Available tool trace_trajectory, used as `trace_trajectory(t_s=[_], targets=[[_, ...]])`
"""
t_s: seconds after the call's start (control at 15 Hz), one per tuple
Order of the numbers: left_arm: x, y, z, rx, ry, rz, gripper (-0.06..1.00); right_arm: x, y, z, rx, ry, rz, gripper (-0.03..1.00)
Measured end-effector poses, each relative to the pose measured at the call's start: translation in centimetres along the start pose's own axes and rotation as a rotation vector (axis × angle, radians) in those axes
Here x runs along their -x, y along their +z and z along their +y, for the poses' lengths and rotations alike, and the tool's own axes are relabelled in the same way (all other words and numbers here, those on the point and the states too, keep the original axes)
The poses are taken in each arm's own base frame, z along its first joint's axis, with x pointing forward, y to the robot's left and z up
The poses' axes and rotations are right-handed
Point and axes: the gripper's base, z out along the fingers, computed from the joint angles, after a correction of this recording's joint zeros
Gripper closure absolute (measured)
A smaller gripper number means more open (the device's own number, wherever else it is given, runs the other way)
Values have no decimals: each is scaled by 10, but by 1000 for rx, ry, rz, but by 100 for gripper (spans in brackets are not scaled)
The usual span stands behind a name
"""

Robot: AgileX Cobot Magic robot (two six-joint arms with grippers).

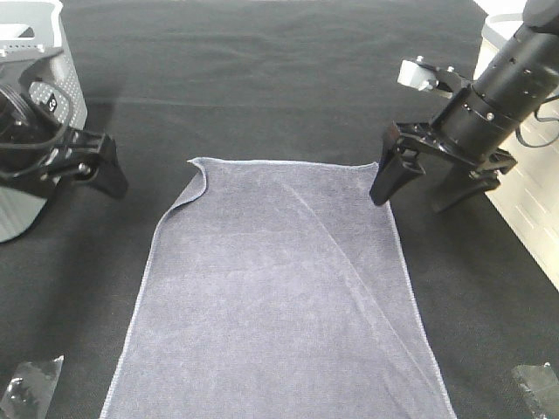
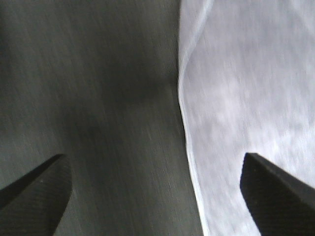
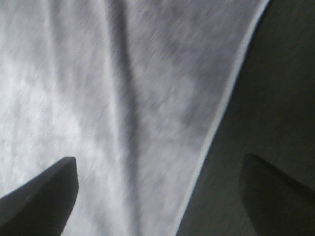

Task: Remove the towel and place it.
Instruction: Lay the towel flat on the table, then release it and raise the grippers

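The grey-lavender towel lies spread flat on the black table cloth, with a diagonal crease and its far left corner slightly curled. My left gripper is open and empty, left of the towel's far left corner. The left wrist view shows the towel's hem between the open fingers. My right gripper is open and empty, straddling the towel's far right corner. In the right wrist view the towel and its hem lie under the open gripper.
A light grey basket stands at the far left behind the left arm. A white surface runs along the right edge. Clear plastic pieces lie at the near left and near right corners.
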Motion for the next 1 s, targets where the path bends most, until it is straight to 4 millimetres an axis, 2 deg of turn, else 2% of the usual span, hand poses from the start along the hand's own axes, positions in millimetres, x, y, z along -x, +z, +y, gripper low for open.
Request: trace_trajectory(t_s=[0.27, 0.6, 0.67, 0.87, 1.0], targets=[[29, 37, 4, -27, 48, 12, 8, 32, 4, -16, 36, 7, -59, 11], [69, 88, 6, -81, 36, 57, 8, 60, 15, -42, 39, 36, -94, 11], [69, 88, 6, -81, 36, 57, 8, 60, 15, -42, 39, 36, -94, 11], [85, 109, 3, -146, 11, 65, 8, 72, 26, -59, 49, 60, -102, 11], [87, 124, 4, -166, -6, 81, 8, 78, 32, -64, 67, 59, -109, 11]])
